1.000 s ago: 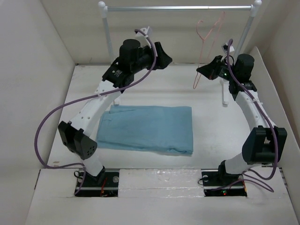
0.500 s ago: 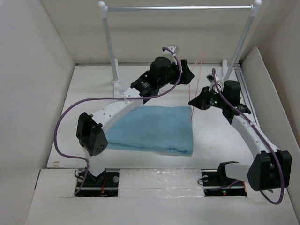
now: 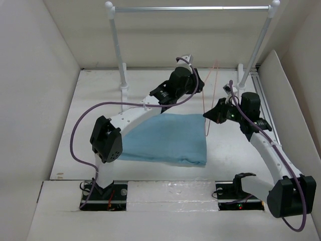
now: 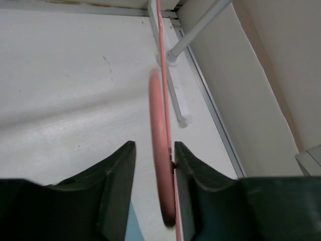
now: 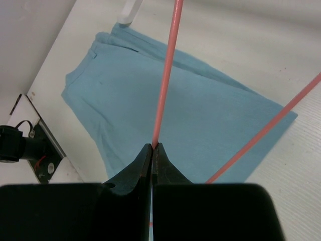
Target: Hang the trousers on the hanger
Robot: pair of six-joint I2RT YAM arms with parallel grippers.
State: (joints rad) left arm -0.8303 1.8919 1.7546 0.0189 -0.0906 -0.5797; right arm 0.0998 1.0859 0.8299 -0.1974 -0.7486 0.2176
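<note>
Handover step: right end effector (image 5: 152, 146) clamps the hanger (image 5: 166, 75); left end effector (image 4: 154, 146) straddles it, jaws apart, and should close next.

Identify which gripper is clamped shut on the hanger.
The right gripper: its jaws pinch the hanger wire. The left gripper only straddles it, jaws apart.
</note>
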